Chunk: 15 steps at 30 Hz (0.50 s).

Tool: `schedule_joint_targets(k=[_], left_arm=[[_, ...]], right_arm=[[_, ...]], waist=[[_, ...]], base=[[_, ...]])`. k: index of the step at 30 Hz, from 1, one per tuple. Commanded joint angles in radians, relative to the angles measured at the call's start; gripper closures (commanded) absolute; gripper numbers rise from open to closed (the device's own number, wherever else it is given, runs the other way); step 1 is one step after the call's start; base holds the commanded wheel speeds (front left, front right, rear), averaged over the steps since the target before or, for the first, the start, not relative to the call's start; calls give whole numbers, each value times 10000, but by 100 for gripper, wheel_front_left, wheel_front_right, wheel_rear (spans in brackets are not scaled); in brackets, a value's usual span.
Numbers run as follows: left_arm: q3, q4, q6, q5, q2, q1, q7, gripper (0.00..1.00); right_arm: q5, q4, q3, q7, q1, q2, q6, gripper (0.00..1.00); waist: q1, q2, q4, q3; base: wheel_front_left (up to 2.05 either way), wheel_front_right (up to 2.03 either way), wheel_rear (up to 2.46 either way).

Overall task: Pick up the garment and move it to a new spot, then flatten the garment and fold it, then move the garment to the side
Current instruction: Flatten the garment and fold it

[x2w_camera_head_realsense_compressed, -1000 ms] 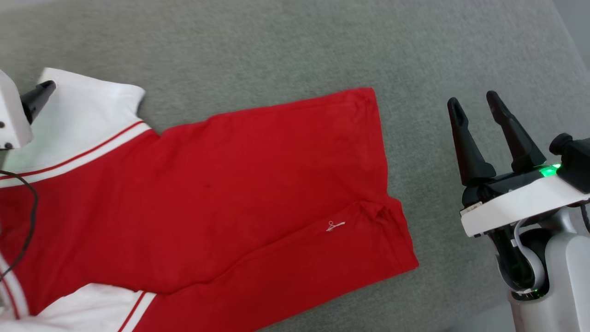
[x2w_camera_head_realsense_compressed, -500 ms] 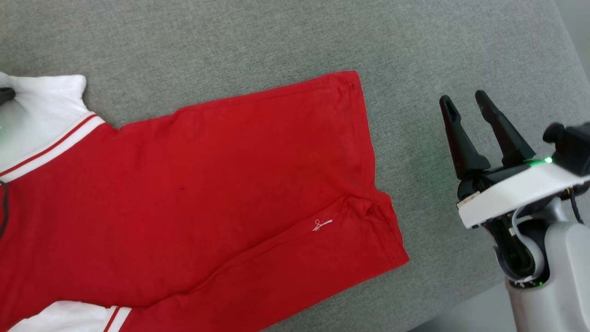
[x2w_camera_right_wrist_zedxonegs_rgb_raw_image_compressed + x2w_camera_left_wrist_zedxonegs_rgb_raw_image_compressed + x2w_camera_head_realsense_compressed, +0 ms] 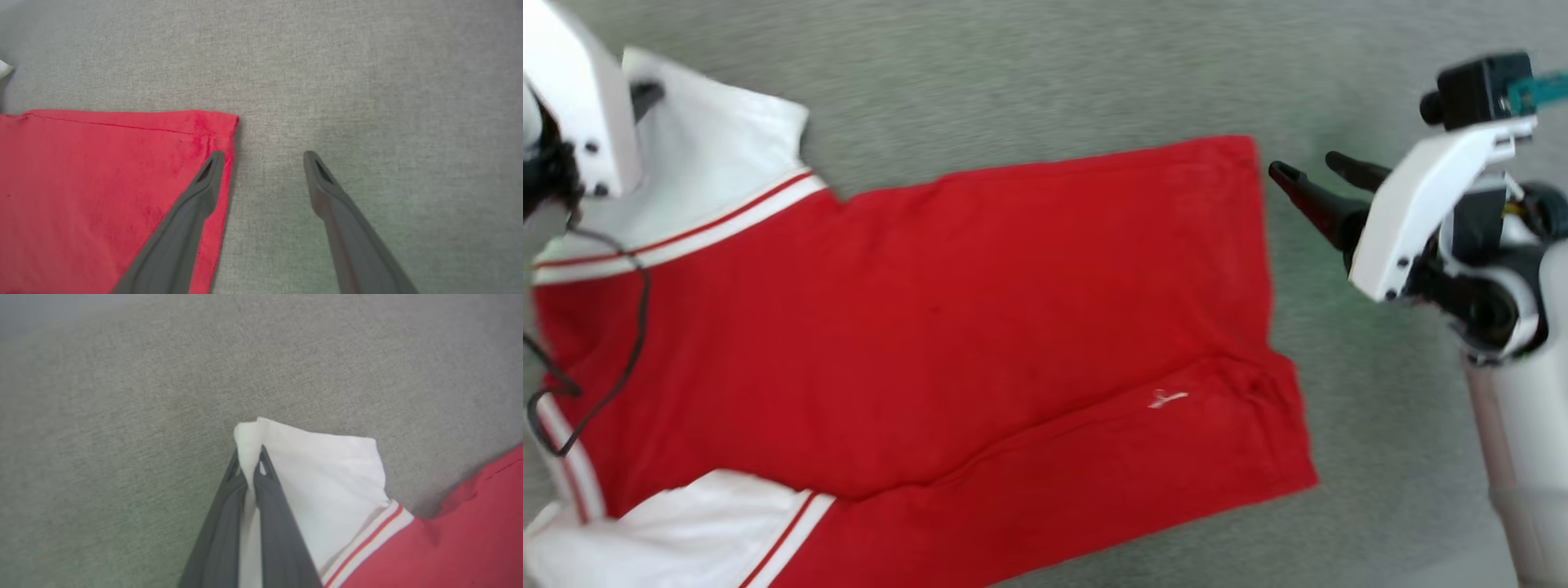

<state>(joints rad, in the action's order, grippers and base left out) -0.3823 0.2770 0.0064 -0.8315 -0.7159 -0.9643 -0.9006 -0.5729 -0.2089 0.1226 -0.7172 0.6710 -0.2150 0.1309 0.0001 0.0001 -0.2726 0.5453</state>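
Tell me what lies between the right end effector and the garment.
Nothing but bare grey surface. In the right wrist view the open right end effector hangs at the garment's edge, one finger over red cloth, the other over grey.

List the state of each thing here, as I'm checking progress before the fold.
garment: spread out on the grey surface, long crease near one edge.
left gripper: shut on the garment's white sleeve corner.
right gripper: open at the red hem corner, holding nothing.
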Motion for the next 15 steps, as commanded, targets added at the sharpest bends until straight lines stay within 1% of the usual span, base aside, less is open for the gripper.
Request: schedule_joint_targets(k=[1,3,5,11,12,13,14,15], left_arm=[[-56,-34,-92,54,170,-217,171,100],[-141,-73,-231,103,316,-377,307,100],[-176,-80,-271,128,367,-457,366,100],[-398,-173,-549,256,687,-669,746,100],[-434,-178,-579,279,709,-678,797,100],[-454,-170,-588,282,736,-679,831,100],[-480,-161,-598,281,771,-671,877,100],[-491,-143,-622,285,795,-653,910,100]], right_arm=[[152,-256,6,-452,377,27,-4,0],[362,-589,-3,-898,802,104,-4,0],[444,-811,-16,-1093,977,143,-4,0],[1275,-2558,-316,-2369,1385,452,-10,0],[1448,-2818,-375,-2595,1356,507,-12,22],[1548,-2984,-446,-2747,1358,593,-12,64],[1623,-3083,-488,-2870,1387,696,-12,100],[1708,-3147,-515,-2977,1397,768,-10,100]], waist=[[-1,-1,543,51],[-1,-1,787,99],[-1,-1,879,118],[-1,-1,1289,220],[-1,-1,1332,228],[-1,-1,1363,235],[-1,-1,1385,239],[-1,-1,1399,233]], base=[[0,0,0],[0,0,0],[0,0,0],[0,0,0],[0,0,0],[0,0,0],[0,0,0],[0,0,0]])
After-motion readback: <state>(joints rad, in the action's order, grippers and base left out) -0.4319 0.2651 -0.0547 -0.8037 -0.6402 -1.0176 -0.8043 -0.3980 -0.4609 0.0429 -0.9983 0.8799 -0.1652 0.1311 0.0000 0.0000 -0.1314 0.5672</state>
